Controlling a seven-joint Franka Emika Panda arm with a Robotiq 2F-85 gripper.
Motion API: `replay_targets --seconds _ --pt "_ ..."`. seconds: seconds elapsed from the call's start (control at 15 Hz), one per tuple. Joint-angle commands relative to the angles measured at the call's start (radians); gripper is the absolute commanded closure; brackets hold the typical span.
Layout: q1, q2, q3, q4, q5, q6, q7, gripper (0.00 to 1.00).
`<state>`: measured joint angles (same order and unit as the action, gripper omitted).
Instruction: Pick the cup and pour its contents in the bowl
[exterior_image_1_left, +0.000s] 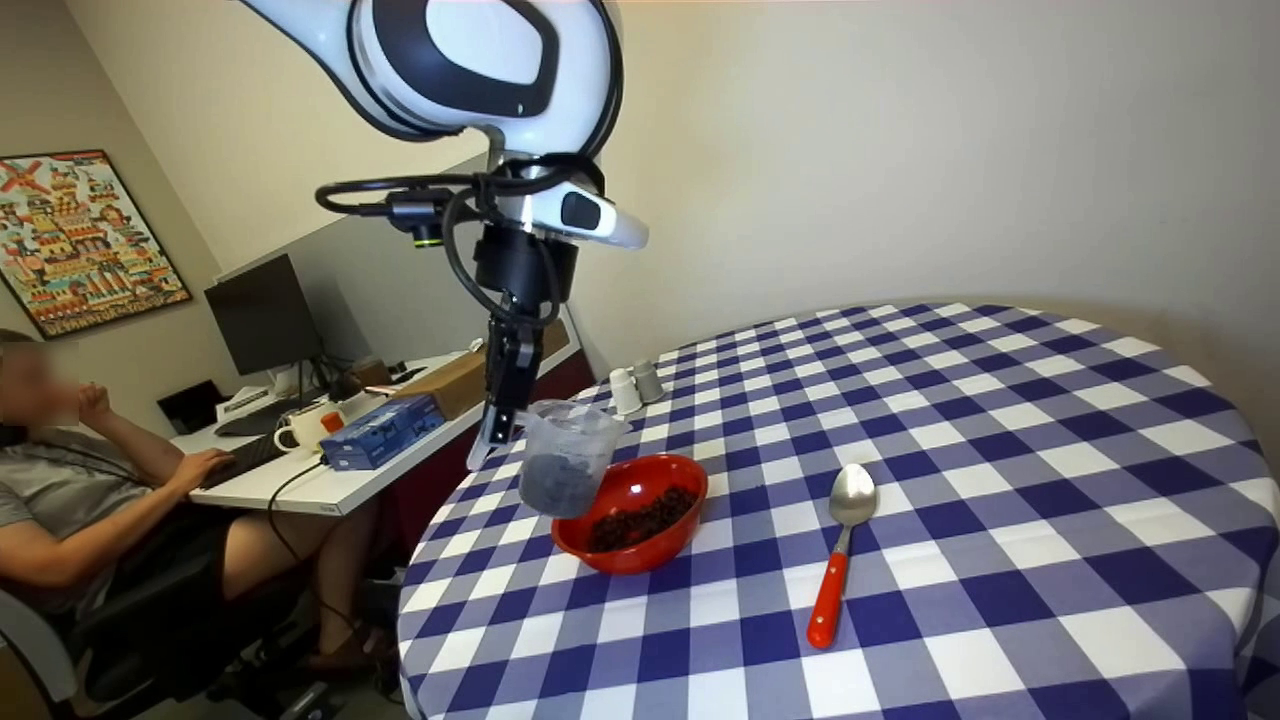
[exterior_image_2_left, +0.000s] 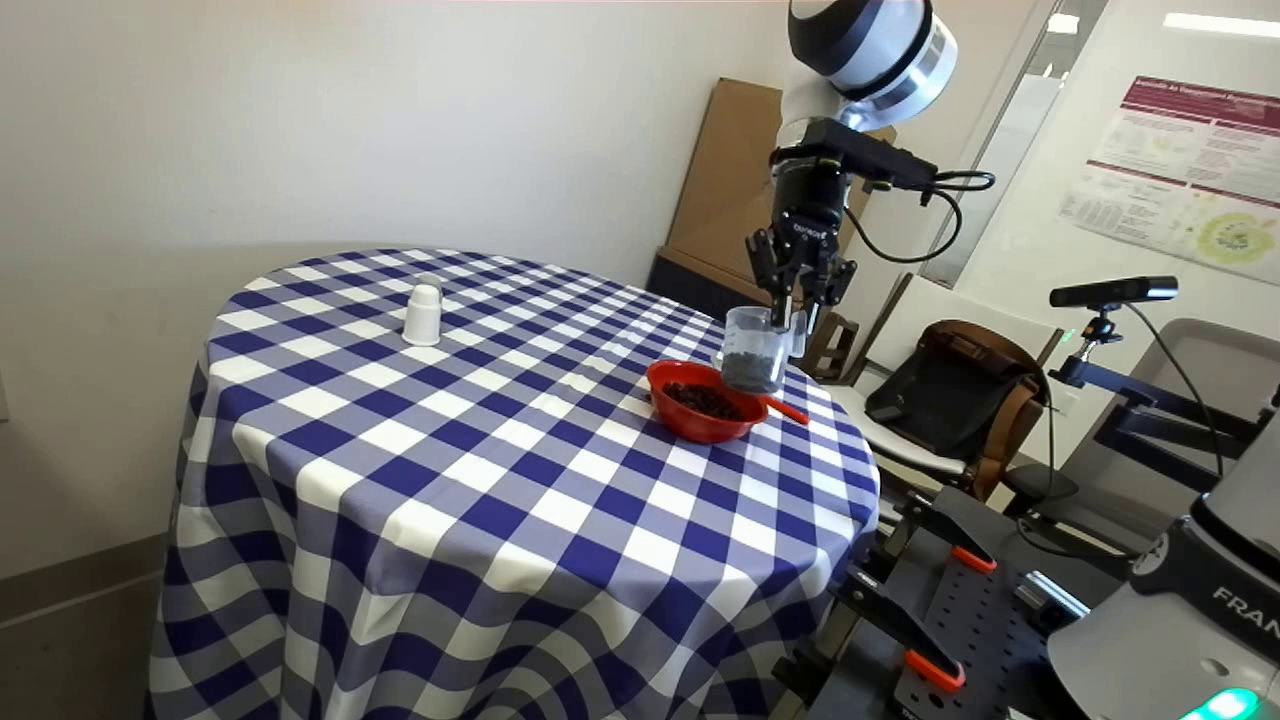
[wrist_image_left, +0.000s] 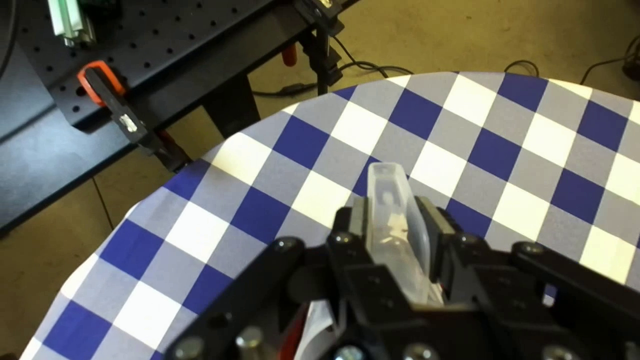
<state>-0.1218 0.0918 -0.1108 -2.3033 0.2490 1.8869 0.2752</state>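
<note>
— Got eyes on the cup (exterior_image_1_left: 575, 440)?
— Yep. Can see it in both ext. views, clear-walled, held up off the checked table (exterior_image_1_left: 1000, 480), w/ dark contents (exterior_image_1_left: 558, 488) in the lower part.
— And rel. to the fingers (wrist_image_left: 358, 217)?
— Pinching the cup's handle (wrist_image_left: 392, 220), w/ a pad pressed to each side, acc. to wrist view. Hangs just beside them, on the bowl side.
— Over the bowl (exterior_image_1_left: 640, 560)?
— Overlaps the red rim of it in both ext. views. Can't tell if touching. Looks roughly upright, maybe a tad tilted; can't be sure.
— Anything inside the bowl?
— Yep, dark bits (exterior_image_1_left: 645, 522).
— Other stuff abt?
— See a silver spoon (exterior_image_1_left: 852, 497), lying apart from the bowl in an ext. view. Get the red grip (exterior_image_2_left: 785, 408) of it poking out from behind the bowl in an ext. view. Farther back, find a white pot (exterior_image_1_left: 624, 393) & a grey pot (exterior_image_1_left: 649, 381), side by side.
— Blocked anywhere?
— Yep: w/ fingers & handle in front, can see only parts of the cup & a strip of red low in wrist view. Past the table edge there, spot a black perforated board (wrist_image_left: 165, 60) & an orange-ended clamp (wrist_image_left: 130, 124).
</note>
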Motion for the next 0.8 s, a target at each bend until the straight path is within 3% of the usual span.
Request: replay_targets --seconds 0.0,0.73 --pt "-0.009 0.03 -0.008 0.033 0.062 -0.079 -0.039 0.94" --pt "-0.04 0.208 -0.028 0.162 0.176 -0.099 0.007 0.94"
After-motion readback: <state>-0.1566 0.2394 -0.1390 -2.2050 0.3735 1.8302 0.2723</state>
